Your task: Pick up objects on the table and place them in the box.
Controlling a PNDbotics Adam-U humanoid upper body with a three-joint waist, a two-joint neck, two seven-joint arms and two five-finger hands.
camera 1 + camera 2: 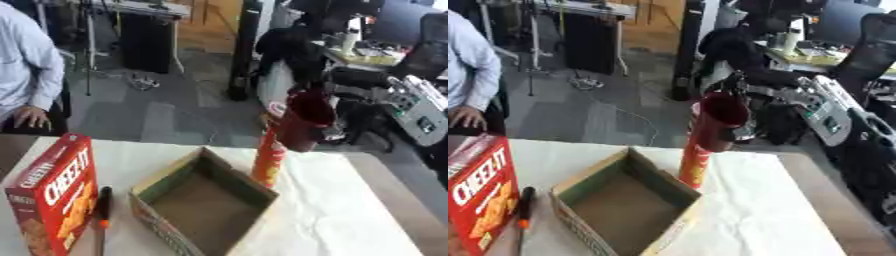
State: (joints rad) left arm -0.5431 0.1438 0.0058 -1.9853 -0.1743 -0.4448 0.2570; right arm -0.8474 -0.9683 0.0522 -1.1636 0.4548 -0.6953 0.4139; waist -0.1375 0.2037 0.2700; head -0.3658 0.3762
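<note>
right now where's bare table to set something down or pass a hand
The widest bare patch is the white cloth right of the cardboard box. Another strip lies behind the box, toward the table's far edge. It is crowded on the left: the screwdriver lies between the box and the Cheez-It box.

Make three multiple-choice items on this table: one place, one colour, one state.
1. Where does the thin black tool with an orange band lie?
A. Inside the cardboard box
B. Between the cracker box and the cardboard box
C. Right of the tall tube

2. What is the cracker box's main colour?
A. Blue
B. Green
C. Red

3. How is the brown cardboard box?
A. Open, nothing visible inside
B. Flaps shut
C. Tipped upside down

Answers: 1 B, the thin black tool with an orange band lies between them; 2 C, the cracker box is red; 3 A, the brown cardboard box shows its bare floor.
</note>
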